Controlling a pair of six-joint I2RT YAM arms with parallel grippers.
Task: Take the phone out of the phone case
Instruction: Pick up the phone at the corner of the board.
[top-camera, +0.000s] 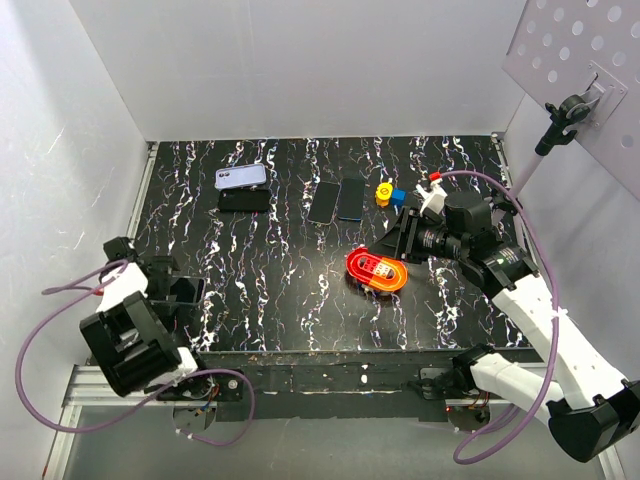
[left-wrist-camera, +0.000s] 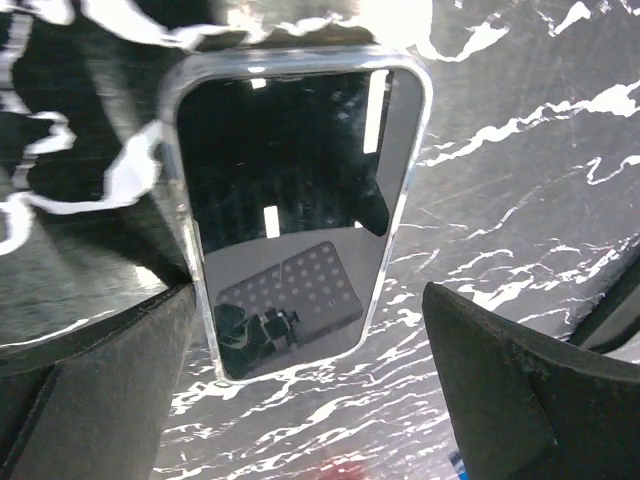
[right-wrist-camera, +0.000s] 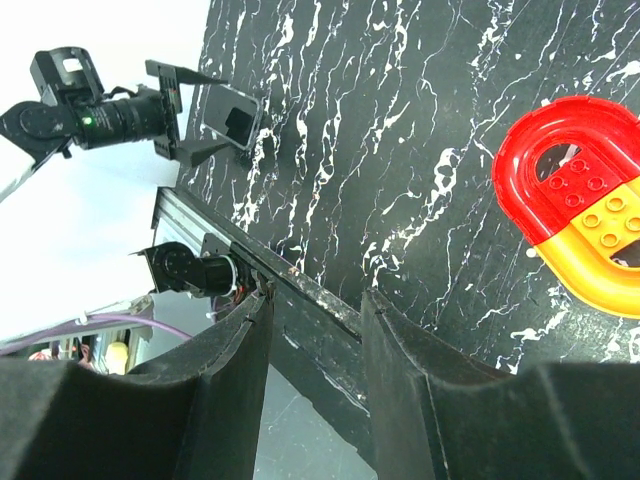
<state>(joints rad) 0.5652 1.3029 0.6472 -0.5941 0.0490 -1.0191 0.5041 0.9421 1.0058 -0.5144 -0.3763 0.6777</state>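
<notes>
A dark phone in a clear case (left-wrist-camera: 295, 210) lies screen up on the black marbled table near the front left; it also shows in the right wrist view (right-wrist-camera: 228, 118). My left gripper (left-wrist-camera: 310, 292) is open wide, one finger on each side of the phone's near end, neither touching it. In the top view the left gripper (top-camera: 185, 293) sits low at the table's left front. My right gripper (right-wrist-camera: 315, 300) is open and empty, raised over the table's middle. In the top view it (top-camera: 400, 238) hovers right of centre.
A red and yellow toy piece (top-camera: 376, 270) lies just in front of the right gripper. At the back lie a lavender phone case (top-camera: 241, 178), a black phone (top-camera: 245, 200), two more phones (top-camera: 337, 201), and small yellow and blue blocks (top-camera: 389, 193). White walls enclose the table.
</notes>
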